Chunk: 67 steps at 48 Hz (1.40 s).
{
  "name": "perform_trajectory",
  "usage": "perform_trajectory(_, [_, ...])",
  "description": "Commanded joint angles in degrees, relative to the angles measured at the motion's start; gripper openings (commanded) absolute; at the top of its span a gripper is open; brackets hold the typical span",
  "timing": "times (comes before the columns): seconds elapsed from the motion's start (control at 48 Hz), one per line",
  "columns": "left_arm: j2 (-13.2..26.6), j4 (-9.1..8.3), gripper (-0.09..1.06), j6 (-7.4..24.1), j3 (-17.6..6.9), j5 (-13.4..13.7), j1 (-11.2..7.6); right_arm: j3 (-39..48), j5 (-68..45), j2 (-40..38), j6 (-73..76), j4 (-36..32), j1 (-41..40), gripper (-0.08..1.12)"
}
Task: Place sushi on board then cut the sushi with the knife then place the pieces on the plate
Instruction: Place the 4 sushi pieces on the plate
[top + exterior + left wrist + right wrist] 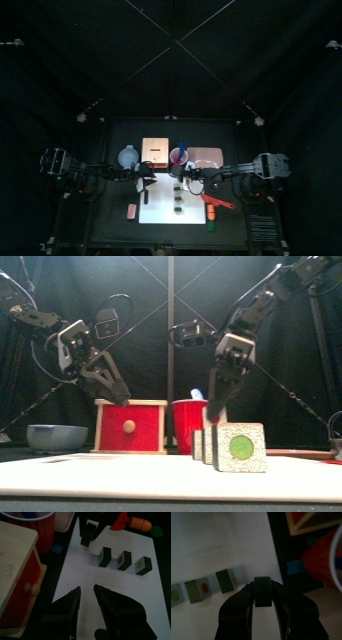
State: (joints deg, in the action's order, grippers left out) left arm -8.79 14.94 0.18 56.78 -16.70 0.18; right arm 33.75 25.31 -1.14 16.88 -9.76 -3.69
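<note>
The counter carries the white board at its middle. Behind the board, in a row, stand the wooden box, the pink tray at the back right, the blue-grey bowl at the back left, and the red cup between box and tray.

The roll lies in separate blocks, so I judge the cutting done and the plating step begun. The right hand is clamped on one sushi piece and holds it clear of the board, near the cup. Three more sushi pieces stand in a short row on the board, close together but not touching. The left hand hovers low over the board's bare part, its jaws a little apart and holding nothing.

The next move calls for carrying the held piece back and to the right, then lowering it flat onto the tray. The cup sits just beside the tray (the likeliest thing to be clipped on the way). An orange toy food lies at the board's right edge, out of that path.
</note>
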Motion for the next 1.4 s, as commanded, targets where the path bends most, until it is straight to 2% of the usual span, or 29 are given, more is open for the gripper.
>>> perform_trajectory(0.021, [-0.7, -0.09, 0.7, 0.1, -0.6, -0.4, 0.35, 0.4, 3.0, -7.2, 0.2, 0.4, -0.4, 0.54])
perform_trajectory(0.312, [-0.6, -0.18, 0.7, 0.2, -0.6, -0.3, 0.44, 4.9, 4.6, -11.4, 0.4, 2.1, -8.2, 0.54])
perform_trajectory(0.625, [-0.6, -0.18, 0.7, 0.1, -0.4, -0.4, 0.53, 7.3, -0.3, -6.7, 0.4, 3.3, -18.5, 0.55])
perform_trajectory(0.771, [-0.6, -0.09, 0.7, 0.0, -0.2, -0.4, 0.44, 7.5, -1.3, -3.7, 0.3, 3.1, -20.6, 0.62])
perform_trajectory(1.042, [-0.6, -0.09, 0.7, 0.0, 0.3, -0.4, 0.53, 7.0, -1.4, -1.2, 0.2, 2.5, -21.6, 0.78])
perform_trajectory(1.271, [-0.6, 0.0, 0.7, 0.0, 0.3, -0.4, 0.53, 5.9, 1.0, -6.2, 0.3, 2.4, -20.7, 0.79])
perform_trajectory(1.396, [-0.6, 0.0, 0.7, 0.0, 0.3, -0.4, 0.53, 4.4, 1.3, -8.4, 0.1, 2.2, -14.8, 0.8])
